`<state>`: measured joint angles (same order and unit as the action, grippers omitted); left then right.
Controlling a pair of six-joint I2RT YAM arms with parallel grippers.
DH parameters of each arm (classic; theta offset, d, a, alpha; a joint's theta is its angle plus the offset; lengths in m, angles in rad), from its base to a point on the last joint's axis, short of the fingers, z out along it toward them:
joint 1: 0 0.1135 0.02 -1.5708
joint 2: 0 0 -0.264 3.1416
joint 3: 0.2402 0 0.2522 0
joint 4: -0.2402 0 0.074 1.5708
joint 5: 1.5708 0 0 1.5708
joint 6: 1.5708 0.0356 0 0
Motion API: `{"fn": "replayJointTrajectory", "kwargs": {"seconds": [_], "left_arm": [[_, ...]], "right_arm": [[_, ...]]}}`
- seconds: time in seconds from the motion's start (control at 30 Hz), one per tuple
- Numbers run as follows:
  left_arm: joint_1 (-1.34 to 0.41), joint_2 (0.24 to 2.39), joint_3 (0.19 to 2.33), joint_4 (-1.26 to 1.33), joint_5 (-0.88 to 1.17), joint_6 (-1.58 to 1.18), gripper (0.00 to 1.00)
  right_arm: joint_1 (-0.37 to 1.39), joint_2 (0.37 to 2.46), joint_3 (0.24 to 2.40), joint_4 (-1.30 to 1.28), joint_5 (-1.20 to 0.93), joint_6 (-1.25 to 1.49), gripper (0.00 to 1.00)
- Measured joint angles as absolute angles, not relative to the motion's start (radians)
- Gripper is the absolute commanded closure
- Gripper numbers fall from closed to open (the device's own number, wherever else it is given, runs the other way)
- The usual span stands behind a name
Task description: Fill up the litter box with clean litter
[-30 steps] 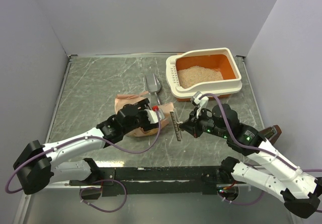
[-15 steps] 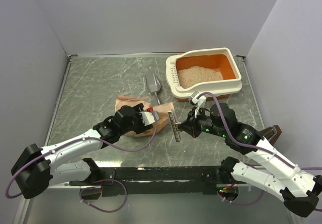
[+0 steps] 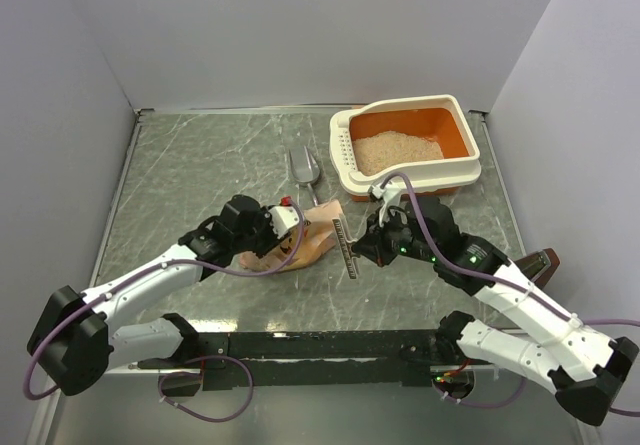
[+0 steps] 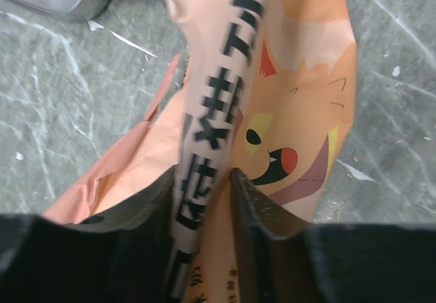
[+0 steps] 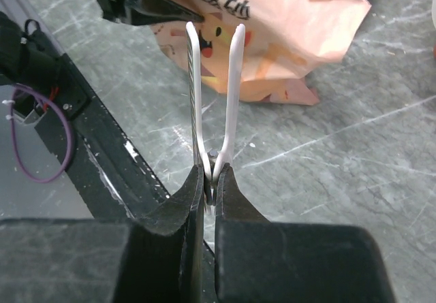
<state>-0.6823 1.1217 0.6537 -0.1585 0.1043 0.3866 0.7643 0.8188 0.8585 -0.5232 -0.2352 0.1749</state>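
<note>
while right gripper (image 3: pixel 362 252) pinches a clip (image 3: pixel 346 246), litter box (image 3: pixel 472 141) lies beyond.

Robot lab booth: bare white walls (image 3: pixel 300 35) around a grey marbled table (image 3: pixel 190 175), black mounting rail (image 3: pixel 330 346).

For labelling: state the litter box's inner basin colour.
Litter box basin: orange, clearest in top external view.

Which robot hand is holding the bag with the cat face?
The left gripper: it pinches a fold of the bag. The right gripper holds a white clip instead.
</note>
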Motion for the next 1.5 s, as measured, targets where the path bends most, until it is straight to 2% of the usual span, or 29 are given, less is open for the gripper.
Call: {"fn": "replayJointTrajectory", "kwargs": {"seconds": [0.13,0.43,0.67,0.73,0.77,0.8,1.07,1.5], "left_arm": [[-0.661,1.147,0.695,-0.209,0.157,0.369,0.70],[-0.632,1.134,0.714,-0.263,0.265,0.348,0.68],[-0.622,1.094,0.713,-0.268,0.329,0.343,0.69],[-0.614,1.090,0.713,-0.268,0.345,0.341,0.75],[-0.610,1.089,0.714,-0.268,0.352,0.340,0.92],[-0.607,1.089,0.714,-0.268,0.358,0.336,0.99],[-0.600,1.070,0.706,-0.271,0.379,0.334,0.99],[-0.599,1.052,0.698,-0.272,0.388,0.327,0.99]], "right_arm": [[0.744,0.867,0.882,-0.517,-0.245,0.174,1.00],[0.737,1.033,1.009,-0.419,-0.247,0.087,1.00],[0.720,1.056,0.908,-0.179,-0.339,-0.094,1.00],[0.698,1.059,0.882,-0.123,-0.395,-0.122,1.00],[0.685,1.061,0.874,-0.094,-0.426,-0.131,1.00],[0.673,1.066,0.869,-0.067,-0.459,-0.138,1.00],[0.648,1.101,0.862,0.063,-0.621,-0.155,1.00],[0.642,1.172,0.863,0.086,-0.708,-0.217,1.00]]}}
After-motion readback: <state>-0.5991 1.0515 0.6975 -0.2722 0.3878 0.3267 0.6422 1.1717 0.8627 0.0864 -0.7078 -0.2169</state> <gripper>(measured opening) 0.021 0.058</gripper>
